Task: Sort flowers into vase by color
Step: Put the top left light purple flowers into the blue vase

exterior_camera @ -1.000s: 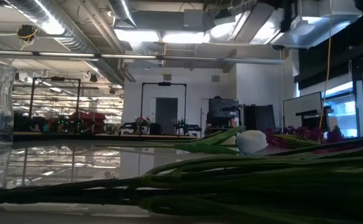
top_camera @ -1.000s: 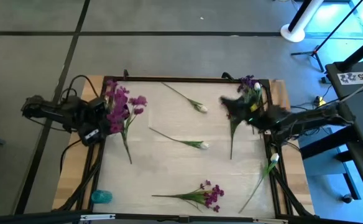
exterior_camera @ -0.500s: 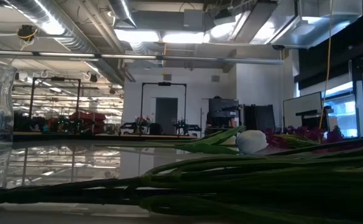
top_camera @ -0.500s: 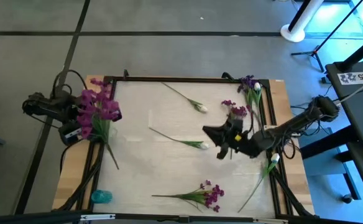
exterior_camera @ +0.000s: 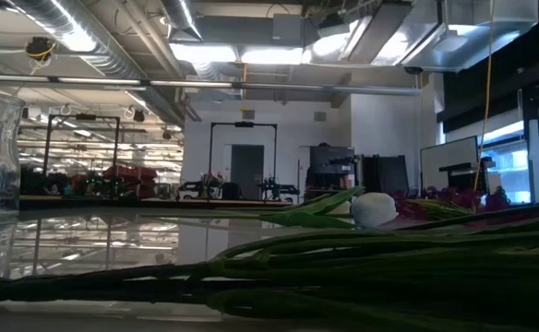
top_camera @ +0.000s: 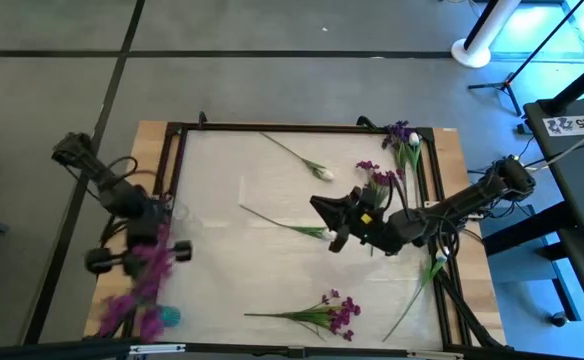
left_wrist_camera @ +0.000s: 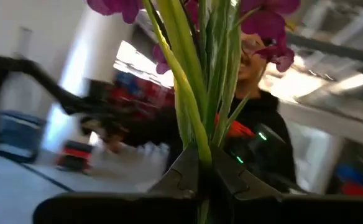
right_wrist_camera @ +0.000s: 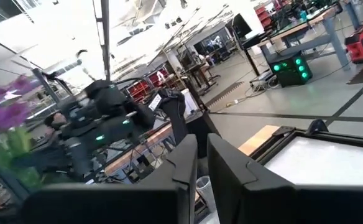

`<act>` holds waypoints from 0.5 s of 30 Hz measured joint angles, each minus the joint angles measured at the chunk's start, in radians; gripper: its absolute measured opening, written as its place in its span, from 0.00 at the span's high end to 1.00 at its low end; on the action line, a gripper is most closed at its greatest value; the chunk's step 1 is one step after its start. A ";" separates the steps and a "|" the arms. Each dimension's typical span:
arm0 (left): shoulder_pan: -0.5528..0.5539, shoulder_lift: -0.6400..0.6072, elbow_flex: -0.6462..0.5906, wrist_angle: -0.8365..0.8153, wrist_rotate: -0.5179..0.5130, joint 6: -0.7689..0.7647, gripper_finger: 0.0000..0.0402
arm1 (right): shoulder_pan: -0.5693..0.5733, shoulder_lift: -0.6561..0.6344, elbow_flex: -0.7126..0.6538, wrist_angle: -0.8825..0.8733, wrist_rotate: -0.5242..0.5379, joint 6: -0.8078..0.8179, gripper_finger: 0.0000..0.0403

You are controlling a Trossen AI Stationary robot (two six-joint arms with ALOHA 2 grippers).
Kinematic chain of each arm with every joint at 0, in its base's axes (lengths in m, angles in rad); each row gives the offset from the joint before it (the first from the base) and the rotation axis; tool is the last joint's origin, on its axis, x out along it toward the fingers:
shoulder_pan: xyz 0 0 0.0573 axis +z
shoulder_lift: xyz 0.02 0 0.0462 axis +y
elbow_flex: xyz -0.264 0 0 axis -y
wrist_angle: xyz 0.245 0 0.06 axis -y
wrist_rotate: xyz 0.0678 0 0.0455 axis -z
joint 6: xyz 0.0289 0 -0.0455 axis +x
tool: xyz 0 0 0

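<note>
Purple flowers (left_wrist_camera: 197, 74) in left gripper (left_wrist_camera: 200, 171)

Ceiling strip lights (exterior_camera: 242, 53) glare white in the low view, mirrored on the glossy desk (exterior_camera: 113, 244); foreground stems (exterior_camera: 362, 267) lie dark, soft — the purple flowers (top_camera: 142, 285) by the left pincer (top_camera: 112, 262) smear with motion blur; blue light tints the overhead view's far corner.

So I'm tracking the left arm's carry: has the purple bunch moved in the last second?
Yes. The left gripper has swung the purple bunch from the table's far-left corner toward its near-left corner.
</note>
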 joint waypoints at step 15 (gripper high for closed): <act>-0.330 -0.037 -0.007 -0.231 -0.122 0.314 0.99 | -0.013 0.010 0.004 -0.010 0.125 0.108 0.90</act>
